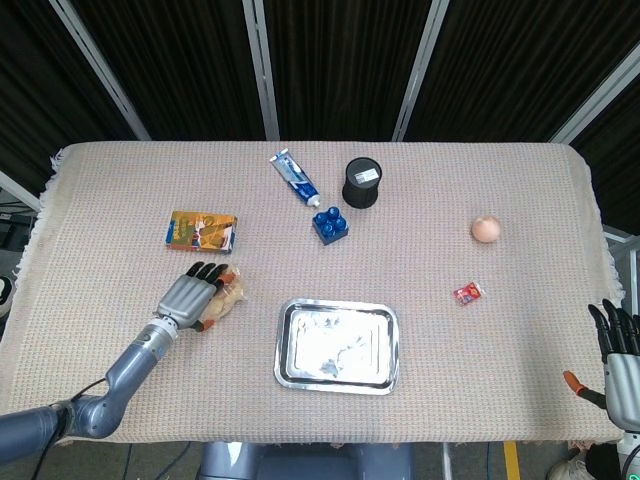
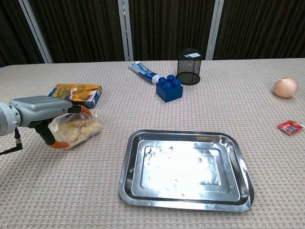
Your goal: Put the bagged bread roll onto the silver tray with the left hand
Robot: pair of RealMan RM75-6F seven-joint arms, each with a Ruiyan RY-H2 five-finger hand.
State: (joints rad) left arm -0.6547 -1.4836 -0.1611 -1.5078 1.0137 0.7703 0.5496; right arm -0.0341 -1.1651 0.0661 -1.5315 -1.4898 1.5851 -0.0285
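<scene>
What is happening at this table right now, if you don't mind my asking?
The robot's left hand is on the clear-bagged bread roll, fingers lying over the top of it and thumb down at its near side; whether it has a firm grip yet is unclear. The bag sits on the woven table cover, to the left of the empty rectangular silver tray, so the transfer has not happened. The right hand rests at the table's far right edge, fingers apart, holding nothing.
</scene>
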